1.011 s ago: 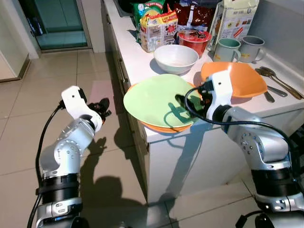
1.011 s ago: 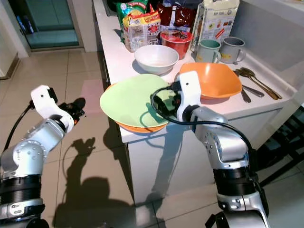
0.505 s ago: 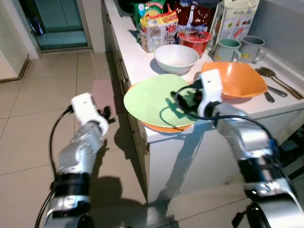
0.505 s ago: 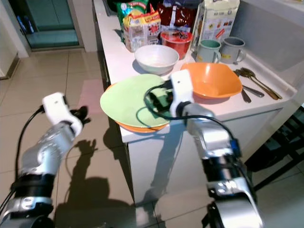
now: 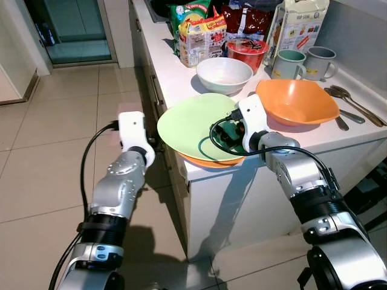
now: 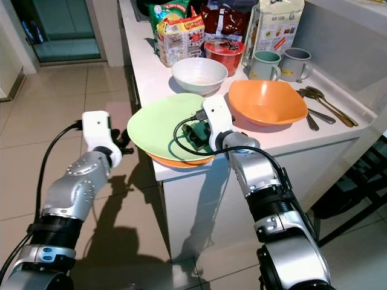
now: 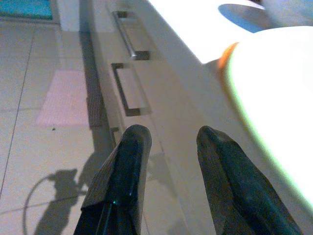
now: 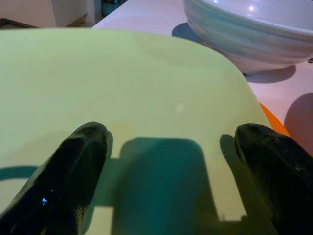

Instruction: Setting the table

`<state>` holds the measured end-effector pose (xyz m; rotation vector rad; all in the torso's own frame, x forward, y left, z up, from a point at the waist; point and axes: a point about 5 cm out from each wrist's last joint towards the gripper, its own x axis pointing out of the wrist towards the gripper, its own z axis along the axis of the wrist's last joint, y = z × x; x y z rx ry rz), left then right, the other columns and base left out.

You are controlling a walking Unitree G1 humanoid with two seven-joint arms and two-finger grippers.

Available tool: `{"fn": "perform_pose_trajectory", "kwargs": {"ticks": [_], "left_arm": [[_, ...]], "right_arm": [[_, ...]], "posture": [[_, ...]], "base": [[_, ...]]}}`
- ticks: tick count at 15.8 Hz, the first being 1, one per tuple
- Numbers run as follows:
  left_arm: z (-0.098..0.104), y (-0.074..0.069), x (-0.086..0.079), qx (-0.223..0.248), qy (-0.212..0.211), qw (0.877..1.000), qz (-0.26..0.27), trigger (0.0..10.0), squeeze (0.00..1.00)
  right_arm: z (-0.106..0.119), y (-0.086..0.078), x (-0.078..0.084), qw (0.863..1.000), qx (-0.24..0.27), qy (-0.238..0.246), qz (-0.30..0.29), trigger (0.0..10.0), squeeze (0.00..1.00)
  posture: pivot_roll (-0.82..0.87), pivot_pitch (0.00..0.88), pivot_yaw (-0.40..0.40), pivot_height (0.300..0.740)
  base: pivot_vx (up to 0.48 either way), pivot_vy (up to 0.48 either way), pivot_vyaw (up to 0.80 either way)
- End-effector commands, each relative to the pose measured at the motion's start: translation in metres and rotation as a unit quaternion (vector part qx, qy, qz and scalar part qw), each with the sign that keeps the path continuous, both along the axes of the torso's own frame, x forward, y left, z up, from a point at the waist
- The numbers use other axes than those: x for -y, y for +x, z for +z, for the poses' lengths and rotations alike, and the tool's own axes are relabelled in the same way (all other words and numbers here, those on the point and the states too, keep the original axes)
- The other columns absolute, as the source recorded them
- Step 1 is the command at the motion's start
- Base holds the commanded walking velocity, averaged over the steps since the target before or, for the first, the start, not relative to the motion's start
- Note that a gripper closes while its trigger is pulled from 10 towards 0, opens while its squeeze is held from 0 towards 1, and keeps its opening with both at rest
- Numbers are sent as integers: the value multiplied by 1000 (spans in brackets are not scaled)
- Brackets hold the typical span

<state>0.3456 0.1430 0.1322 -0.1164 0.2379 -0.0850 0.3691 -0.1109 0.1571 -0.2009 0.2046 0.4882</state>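
Note:
A pale green plate (image 5: pixel 193 124) rests on an orange plate (image 5: pixel 208 162) at the white counter's (image 5: pixel 175 78) front left corner, overhanging the edge. My right gripper (image 5: pixel 222 134) hovers low over the green plate's right half, open, its fingers (image 8: pixel 78 147) spread wide above the plate (image 8: pixel 146 88) with nothing between them. My left gripper (image 6: pixel 124 145) is off the counter's side, just left of the plates' rim and slightly below it. It stands open, its fingers (image 7: pixel 129 147) pointing along the cabinet front, the plate edge (image 7: pixel 254 98) beside them.
An orange bowl (image 5: pixel 296 99), a white bowl (image 5: pixel 224 72), two mugs (image 5: pixel 289 62), spoons (image 5: pixel 351 99), a red noodle cup (image 5: pixel 246 51) and food packets (image 5: pixel 202 36) crowd the counter behind. Drawer handles (image 7: pixel 128 41) line the cabinet side. Tiled floor (image 5: pixel 48 121) lies to the left.
My left arm has swung right, from out over the floor to the counter's side by the plates. My right gripper has slid left, farther over the green plate.

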Motion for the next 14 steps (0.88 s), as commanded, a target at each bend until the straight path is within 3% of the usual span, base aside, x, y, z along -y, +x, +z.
{"fn": "perform_pose_trajectory", "kwargs": {"ticks": [1, 7, 10, 14], "left_arm": [[7, 1, 6, 18, 17, 1000, -14, 10000, 0], [9, 1, 18, 25, 12, 999, -35, 10000, 0], [7, -1, 22, 16, -28, 999, -40, 10000, 0], [-1, -3, 16, -6, -77, 997, -29, 10000, 0]], "right_arm": [[-10, -1, 1, 1000, -20, -3, 0, 10000, 0], [-3, -4, -20, 997, -29, 51, 55, 10000, 0], [-10, -10, -28, 993, -57, 66, 80, 10000, 0], [-11, -11, -28, 989, -77, 87, 89, 10000, 0]], "posture": [[21, 0, -8, 740], [21, 0, -5, 740], [21, 0, -5, 740], [20, 0, -9, 740]], "base": [[0, 0, 0], [0, 0, 0], [0, 0, 0], [0, 0, 0]]}}
